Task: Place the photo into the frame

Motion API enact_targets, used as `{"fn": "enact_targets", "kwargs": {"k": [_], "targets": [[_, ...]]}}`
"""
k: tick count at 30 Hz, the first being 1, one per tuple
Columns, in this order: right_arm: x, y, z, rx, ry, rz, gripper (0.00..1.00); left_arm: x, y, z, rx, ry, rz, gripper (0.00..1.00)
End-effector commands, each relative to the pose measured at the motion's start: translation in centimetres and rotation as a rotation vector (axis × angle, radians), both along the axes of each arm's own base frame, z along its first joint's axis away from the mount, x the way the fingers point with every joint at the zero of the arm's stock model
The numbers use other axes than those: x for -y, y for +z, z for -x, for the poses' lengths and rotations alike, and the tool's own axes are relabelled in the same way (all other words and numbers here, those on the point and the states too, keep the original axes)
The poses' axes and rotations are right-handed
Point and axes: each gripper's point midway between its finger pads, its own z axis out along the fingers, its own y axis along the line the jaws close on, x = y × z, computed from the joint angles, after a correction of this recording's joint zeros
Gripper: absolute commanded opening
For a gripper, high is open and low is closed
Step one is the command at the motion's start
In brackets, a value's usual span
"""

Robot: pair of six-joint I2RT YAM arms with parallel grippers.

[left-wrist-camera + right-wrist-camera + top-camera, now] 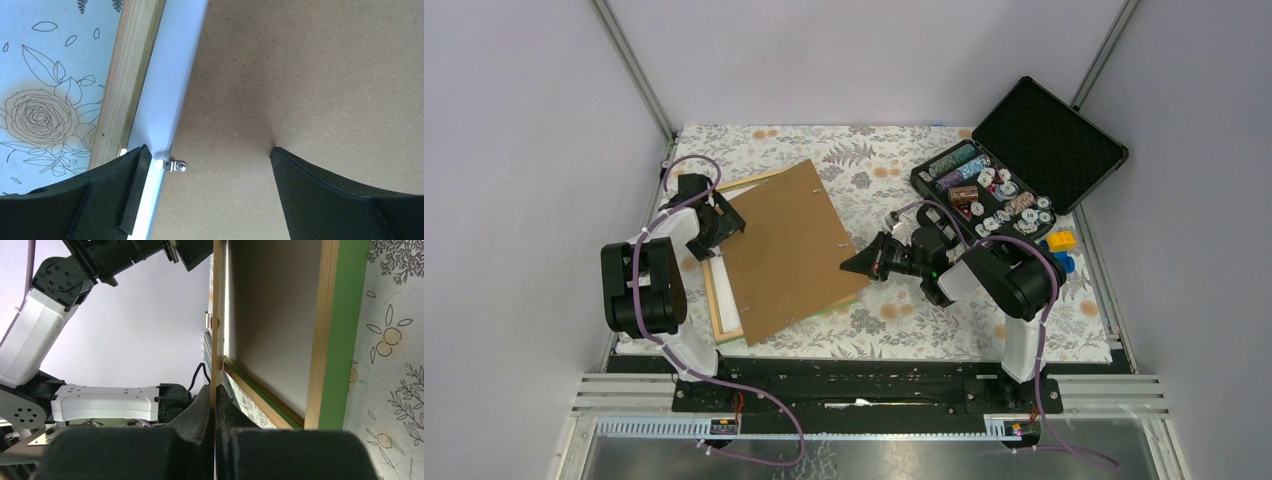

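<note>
**Photo laid in, backing still loose**

The thin, white-backed paper photo (170,80) seems to lie face down in the large green-faced, light-wood frame (125,75) at the left. The brown fibreboard backing panel (789,250) sits askew over it, unseated. The left gripper (208,150) is spread wide over the panel, grasping nothing. The right gripper (214,392) is clenched on the panel's right edge.

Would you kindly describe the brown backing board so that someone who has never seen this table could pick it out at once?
Look at the floral-clothed table, left of the centre. There the brown backing board lies askew over the wooden frame. It is the largest flat thing there, plain tan and unprinted, unlike the black case of chips at the far right.
</note>
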Motion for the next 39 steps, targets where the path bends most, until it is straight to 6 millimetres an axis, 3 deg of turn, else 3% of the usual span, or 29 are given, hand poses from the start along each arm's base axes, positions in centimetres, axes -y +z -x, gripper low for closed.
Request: {"fn": "enact_targets", "kwargs": {"k": [1,8,17,33,36,39], "targets": [[-0.9,5.3,-0.3,0.164,0.025,-0.116,0.00,0.1,0.7,-1.6,0.058,-0.018,0.009,0.99],[-0.9,5.4,-0.2,0.165,0.028,-0.124,0.00,0.4,0.6,-1.8,0.064,-0.043,0.018,0.99],[-0.9,5.3,-0.2,0.161,0.028,-0.128,0.00,2.2,-0.5,0.1,0.032,-0.059,0.108,0.99],[-1.4,5.0,-0.6,0.176,0.015,-0.110,0.00,5.7,4.3,1.8,0.123,-0.102,0.274,0.99],[-2.0,4.7,-0.5,0.191,0.014,-0.094,0.00,5.3,5.3,1.8,0.137,-0.109,0.239,0.99],[-2.6,3.9,-0.7,0.213,-0.003,-0.045,0.00,3.5,5.9,2.1,0.128,-0.092,0.128,0.99]]}}
